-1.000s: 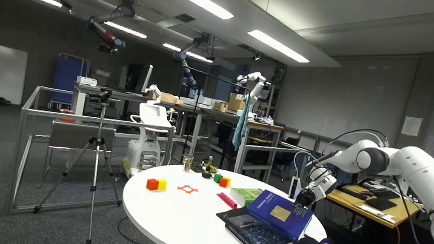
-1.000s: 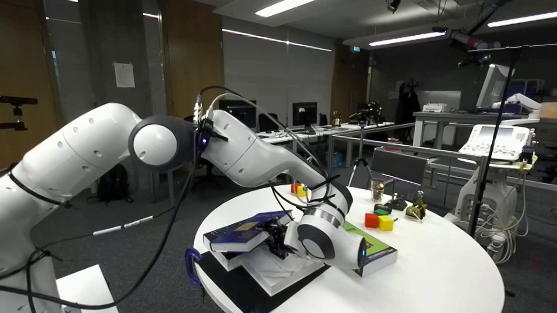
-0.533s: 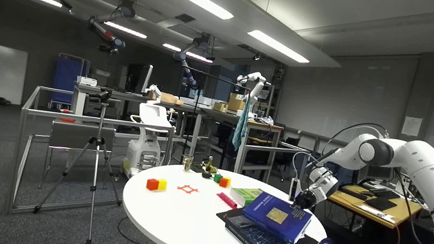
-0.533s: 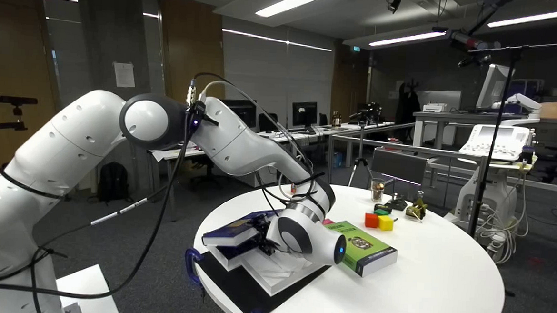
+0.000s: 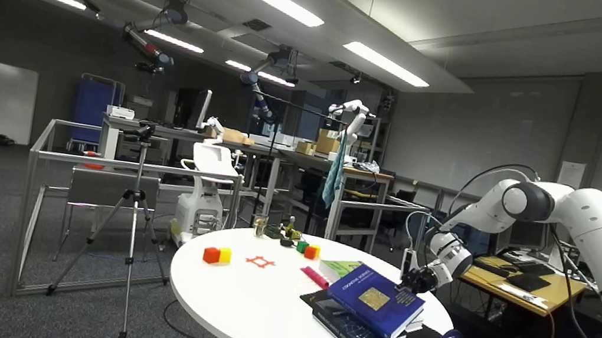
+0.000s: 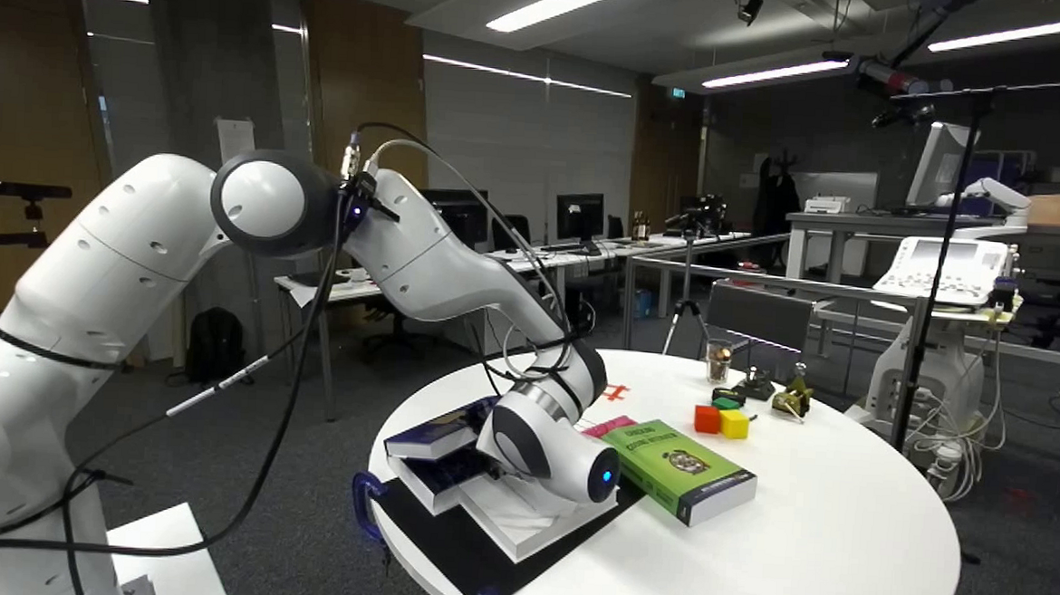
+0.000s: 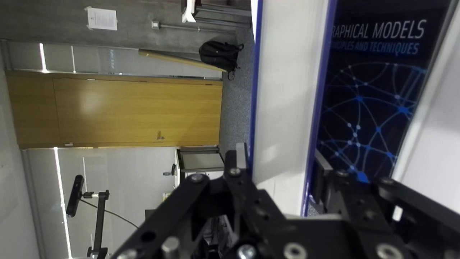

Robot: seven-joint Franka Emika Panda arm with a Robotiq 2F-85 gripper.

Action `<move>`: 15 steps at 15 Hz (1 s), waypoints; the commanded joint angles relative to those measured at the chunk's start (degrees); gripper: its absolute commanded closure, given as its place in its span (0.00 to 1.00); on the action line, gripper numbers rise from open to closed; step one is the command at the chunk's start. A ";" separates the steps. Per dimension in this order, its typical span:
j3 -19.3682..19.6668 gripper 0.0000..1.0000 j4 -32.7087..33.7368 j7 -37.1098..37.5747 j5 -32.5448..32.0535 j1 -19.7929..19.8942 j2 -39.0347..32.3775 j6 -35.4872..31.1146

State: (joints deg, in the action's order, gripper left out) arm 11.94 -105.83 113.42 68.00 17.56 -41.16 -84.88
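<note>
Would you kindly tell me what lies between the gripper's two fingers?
The blue book is gripped between the fingers of the gripper; the wrist view shows one finger on either side of it.

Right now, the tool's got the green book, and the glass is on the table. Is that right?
Not quite. The tool is holding the blue book, not the green book, as the wrist view shows. The glass is indeed on the table.

the blue book (image 5: pixel 384 313) has a gold square (image 5: pixel 374 299), the fingers (image 7: pixel 231 162) are black
</note>
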 commanded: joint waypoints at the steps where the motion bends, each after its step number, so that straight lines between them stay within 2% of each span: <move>1: 0.06 0.82 -7.50 -3.51 5.54 -0.84 6.59 -0.54; 9: -0.13 0.82 -12.26 -6.79 11.18 -2.51 7.80 -4.62; 15: -0.35 0.82 -13.45 -9.03 15.07 -3.55 7.86 -6.22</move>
State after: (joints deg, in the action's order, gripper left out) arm 11.88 -114.80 107.18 79.54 14.13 -39.01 -91.82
